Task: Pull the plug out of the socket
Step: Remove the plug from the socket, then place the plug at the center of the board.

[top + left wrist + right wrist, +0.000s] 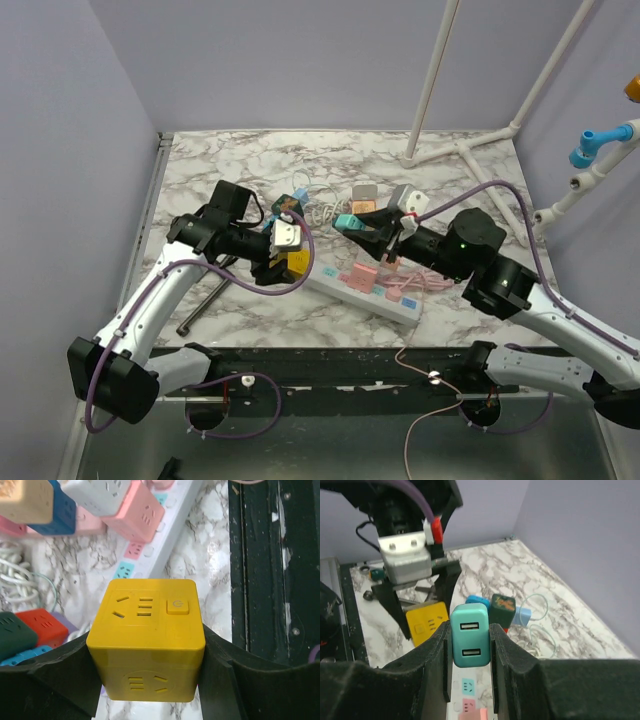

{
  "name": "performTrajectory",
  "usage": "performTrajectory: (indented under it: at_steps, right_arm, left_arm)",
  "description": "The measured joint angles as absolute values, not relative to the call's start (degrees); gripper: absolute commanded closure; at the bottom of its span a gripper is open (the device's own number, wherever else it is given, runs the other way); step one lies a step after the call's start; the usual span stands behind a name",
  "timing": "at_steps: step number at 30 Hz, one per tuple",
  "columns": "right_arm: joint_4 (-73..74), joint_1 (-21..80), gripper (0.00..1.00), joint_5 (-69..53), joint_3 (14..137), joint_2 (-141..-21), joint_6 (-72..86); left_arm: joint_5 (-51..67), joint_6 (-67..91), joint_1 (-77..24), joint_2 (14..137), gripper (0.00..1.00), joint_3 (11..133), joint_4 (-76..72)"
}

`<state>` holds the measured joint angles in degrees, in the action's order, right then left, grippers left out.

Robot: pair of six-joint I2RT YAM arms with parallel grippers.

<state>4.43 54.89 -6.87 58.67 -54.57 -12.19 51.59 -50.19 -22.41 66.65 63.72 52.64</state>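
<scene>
Marble table (450,170): teal plug (469,636) clamped between the right gripper (469,630) fingers, held up clear of the white strip (400,308). Left gripper (147,670) grips a yellow cube (147,635) at the strip's left end. Pink cube (362,275) sits on the strip.

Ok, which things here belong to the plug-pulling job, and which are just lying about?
Job:
left gripper, shut on the yellow cube plug
right gripper, shut on the teal USB charger
white power strip

Lying about:
red cube
dark green cube
white cable coil
metal rod
</scene>
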Motion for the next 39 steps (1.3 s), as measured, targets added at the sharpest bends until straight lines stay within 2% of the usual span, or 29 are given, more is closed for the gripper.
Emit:
performTrajectory:
  at_steps: [3, 7, 11, 15, 21, 34, 36, 39]
  right_arm:
    - [4.4, 54.9, 0.99, -3.6, 60.4, -53.5, -12.5]
    - [4.6, 54.9, 0.99, 6.8, 61.7, -55.5, -11.9]
    - [7.2, 52.7, 0.99, 18.4, 64.7, -63.5, -8.4]
    - [12.1, 43.6, 0.99, 23.8, 66.3, -73.1, -0.6]
    - [17.4, 31.3, 0.99, 28.1, 66.3, -78.0, 10.0]
    - [20.0, 15.6, 0.99, 28.4, 60.8, -85.9, 26.0]
    - [20.0, 14.4, 0.99, 28.6, 59.3, -86.5, 27.4]
    - [19.9, 13.8, 0.98, 29.1, 57.4, -87.1, 29.2]
  left_arm:
    - [49.3, -51.4, -22.3, 66.6, 1.0, 63.2, 55.3]
    - [47.1, -51.6, -19.2, 66.5, 1.0, 63.6, 56.8]
    - [45.8, -49.6, -12.0, 68.5, 1.0, 70.2, 58.1]
    - [45.5, -44.6, -1.6, 73.5, 1.0, 79.6, 55.6]
    - [39.0, -36.7, 7.6, 82.7, 1.0, 83.5, 49.9]
    - [21.8, -29.9, 9.0, 103.9, 0.97, 84.7, 44.3]
    - [19.6, -29.4, 8.9, 106.0, 0.95, 85.0, 44.1]
    - [17.6, -29.3, 8.9, 107.1, 0.87, 84.9, 44.2]
